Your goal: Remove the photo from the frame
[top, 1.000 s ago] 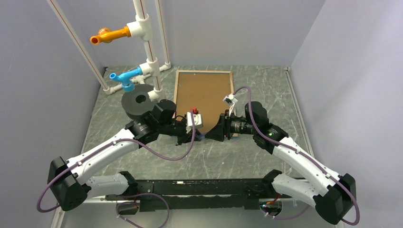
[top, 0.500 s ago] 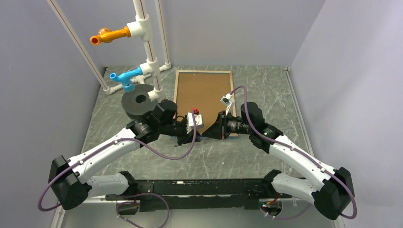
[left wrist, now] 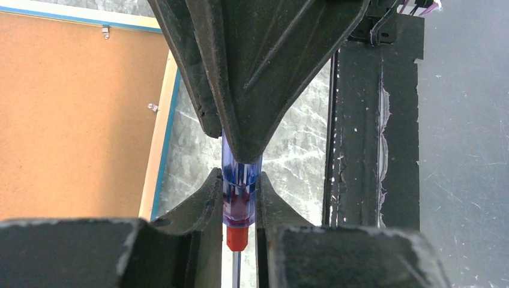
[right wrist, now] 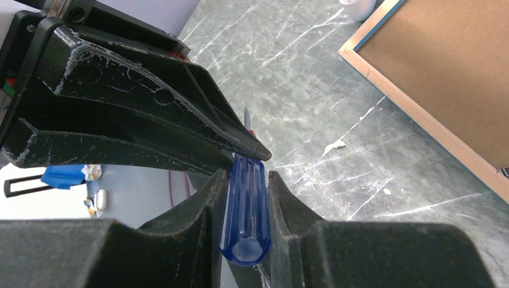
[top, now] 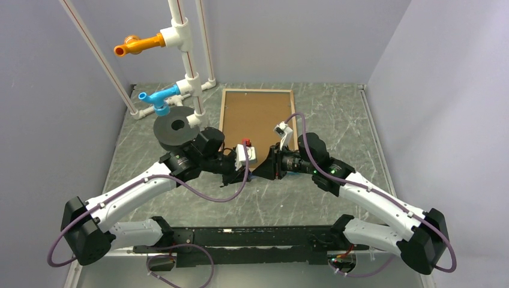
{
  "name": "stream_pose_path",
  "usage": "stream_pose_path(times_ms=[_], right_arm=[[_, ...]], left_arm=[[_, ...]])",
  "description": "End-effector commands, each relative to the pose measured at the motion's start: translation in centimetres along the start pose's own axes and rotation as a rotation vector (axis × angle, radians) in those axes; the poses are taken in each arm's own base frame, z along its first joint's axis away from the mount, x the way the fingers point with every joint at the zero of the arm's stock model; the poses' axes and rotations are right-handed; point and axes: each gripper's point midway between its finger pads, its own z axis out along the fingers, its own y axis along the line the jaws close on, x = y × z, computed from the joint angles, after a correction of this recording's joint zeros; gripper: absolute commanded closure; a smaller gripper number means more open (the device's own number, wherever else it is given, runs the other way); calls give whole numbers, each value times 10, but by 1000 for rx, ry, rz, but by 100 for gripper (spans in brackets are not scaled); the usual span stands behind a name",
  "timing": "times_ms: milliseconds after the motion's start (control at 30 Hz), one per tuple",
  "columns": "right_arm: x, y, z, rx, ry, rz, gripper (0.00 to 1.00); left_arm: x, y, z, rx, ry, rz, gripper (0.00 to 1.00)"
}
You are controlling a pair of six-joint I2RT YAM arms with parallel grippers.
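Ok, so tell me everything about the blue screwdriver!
The screwdriver has a see-through blue plastic handle, a red collar and a thin grey metal shaft. It hangs above the marbled table, beside the frame but apart from it. The left tool pinches the handle near the collar; the right tool pinches its rounded end.

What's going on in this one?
Both arms meet above the table with a blue-handled screwdriver between them. The left gripper is clamped on it near the red collar, and the right gripper is closed on the handle's end, so it looks like a handover. The frame lies face down, its brown backing board in place; the photo is not visible.
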Motion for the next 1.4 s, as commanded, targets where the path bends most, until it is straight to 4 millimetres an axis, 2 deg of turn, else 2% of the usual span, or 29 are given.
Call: stream_pose_path(times_ms=[0,67,100,400,533,567,633,733,800,867,933,1000,1067,1100,1133,1200,1367], right_arm=[[-9,3,3,-2,-12,-47,98],[-7,5,4,-9,-5,-46,80],[-7,5,4,-6,-6,-47,74],[-5,9,10,-41,9,-35,62],[-4,10,12,-55,6,-30,64],[-4,11,12,-57,5,-31,71],[-7,10,11,-49,-12,-34,100],[-11,3,8,3,-39,-34,100],[-17,-9,2,89,-82,-32,100],[-21,-23,-5,175,-118,-31,100],[-25,-36,-12,260,-149,-28,100],[-29,-53,-23,372,-176,-28,100],[-33,-81,-41,561,-198,-30,100],[-35,-94,-52,658,-208,-36,100],[-36,-109,-64,763,-215,-40,100],[-42,-129,-85,915,-222,-65,100],[-56,-150,-108,1104,-242,-148,100]], left_arm=[[-46,-3,-10,0,-144,98,100],[-45,-2,-10,-5,-142,97,100],[-45,-3,-11,-5,-143,98,100],[-45,-5,-12,0,-148,103,100],[-43,-5,-12,1,-144,101,100],[-44,-6,-12,2,-146,103,100],[-44,-7,-12,7,-146,100,100],[-46,-8,-13,12,-151,94,99],[-46,-6,-14,-1,-149,85,92],[-47,-3,-16,-28,-152,80,77],[-48,5,-19,-84,-158,67,60],[-48,14,-23,-150,-163,55,35],[-50,23,-29,-215,-173,54,28],[-51,27,-33,-248,-180,55,20],[-51,31,-35,-277,-186,56,15],[-51,39,-41,-337,-191,57,13],[-44,54,-38,-403,-167,18,16]])
